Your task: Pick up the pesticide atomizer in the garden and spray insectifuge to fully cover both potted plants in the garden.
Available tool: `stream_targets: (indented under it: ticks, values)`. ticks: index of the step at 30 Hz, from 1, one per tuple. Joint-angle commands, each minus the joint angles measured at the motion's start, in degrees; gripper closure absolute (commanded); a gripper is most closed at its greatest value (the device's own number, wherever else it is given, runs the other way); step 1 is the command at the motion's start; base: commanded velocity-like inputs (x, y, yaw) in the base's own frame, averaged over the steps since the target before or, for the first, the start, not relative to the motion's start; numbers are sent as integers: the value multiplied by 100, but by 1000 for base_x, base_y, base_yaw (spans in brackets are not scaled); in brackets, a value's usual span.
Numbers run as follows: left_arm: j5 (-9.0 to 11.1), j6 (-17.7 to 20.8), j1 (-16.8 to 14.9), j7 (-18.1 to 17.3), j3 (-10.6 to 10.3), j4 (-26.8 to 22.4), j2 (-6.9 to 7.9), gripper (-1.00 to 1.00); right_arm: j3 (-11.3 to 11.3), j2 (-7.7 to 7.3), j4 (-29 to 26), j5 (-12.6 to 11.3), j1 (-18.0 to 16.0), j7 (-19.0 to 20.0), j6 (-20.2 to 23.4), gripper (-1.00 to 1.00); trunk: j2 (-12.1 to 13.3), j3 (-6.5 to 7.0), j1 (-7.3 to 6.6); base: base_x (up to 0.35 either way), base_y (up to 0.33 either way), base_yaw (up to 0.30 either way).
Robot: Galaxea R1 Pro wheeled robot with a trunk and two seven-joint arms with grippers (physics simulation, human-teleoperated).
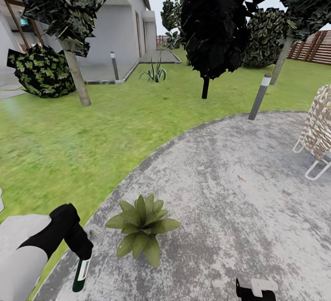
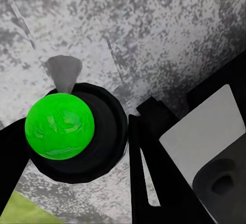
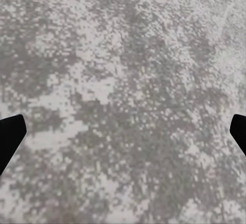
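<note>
Grey stone patio (image 1: 239, 200), lawn beyond. Left tool (image 1: 82, 250) grips the pesticide atomizer (image 1: 81, 275); potted plant (image 1: 141, 227) just beside. Right tool (image 3: 123, 131) gapes, empty. Aim nozzle over the rosette.

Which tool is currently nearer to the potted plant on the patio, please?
Left. The left tool, holding the pesticide atomizer, sits beside the potted plant; the right tool is farther off.
</note>
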Motion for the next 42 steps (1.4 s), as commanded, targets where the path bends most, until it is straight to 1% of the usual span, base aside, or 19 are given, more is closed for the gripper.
stream_targets:
  ticks: [1,5,11,15,17,18,19,20,22,25,32,35,36,38,42]
  values:
    - [-31,55,2,-40,-19,10,5,100,-29,1,9,60,-5,-27,-19,-100,-2,-6,-1,0,0,0]
    - [-31,57,-2,-39,-6,44,6,100,-29,1,9,62,-5,-27,-19,-100,-2,-8,-1,58,12,0]
    - [-31,67,-51,-58,-3,-2,-24,100,-29,1,16,68,-5,-23,-19,-100,-2,-8,-1,252,106,0]
    - [-34,57,-69,-74,-1,-28,-28,100,-29,1,13,68,-5,-21,-19,-100,-2,-8,-1,45,23,0]
    - [-291,53,-71,-81,1,-30,-29,100,-29,1,16,74,-5,-19,-19,-100,-2,-8,-1,3,2,0]
    - [-584,37,-66,-91,7,-20,-29,100,-29,1,16,75,-5,-19,-19,-100,-2,-8,-1,1,1,0]
    - [-752,21,-43,-113,8,-11,-25,100,-29,1,16,76,-5,-19,-19,-100,-2,-8,-1,0,0,0]
    - [-846,5,-25,-140,6,15,-19,100,-29,1,17,78,-5,-19,-19,-100,-2,-8,-1,0,0,0]
    - [-906,-9,-6,-160,5,39,-5,100,-29,1,17,82,-5,-19,-19,-100,-2,-8,-1,0,0,0]
    - [-875,-23,6,-177,11,72,17,100,-29,1,16,85,-5,-19,-19,-100,-2,-8,-1,0,0,0]
    - [-857,1,-50,-240,30,56,-22,100,-29,1,17,85,-5,-19,-19,-100,-2,-8,-1,0,0,0]
    - [-923,4,-164,-680,20,-77,-65,100,-29,1,17,90,-5,-19,-19,-100,-2,-8,-1,0,0,0]
    - [-934,5,-207,-759,17,-101,-71,100,-29,1,17,91,-5,-19,-19,-100,-2,-8,-1,0,0,0]
    - [-950,3,-288,-863,14,-132,-73,100,-29,1,15,93,-5,-19,-19,-100,-2,-8,-1,0,0,0]
    - [-961,-11,-281,-856,5,-84,-32,100,-29,1,17,94,-5,-19,-19,-100,-2,-8,-1,0,0,0]
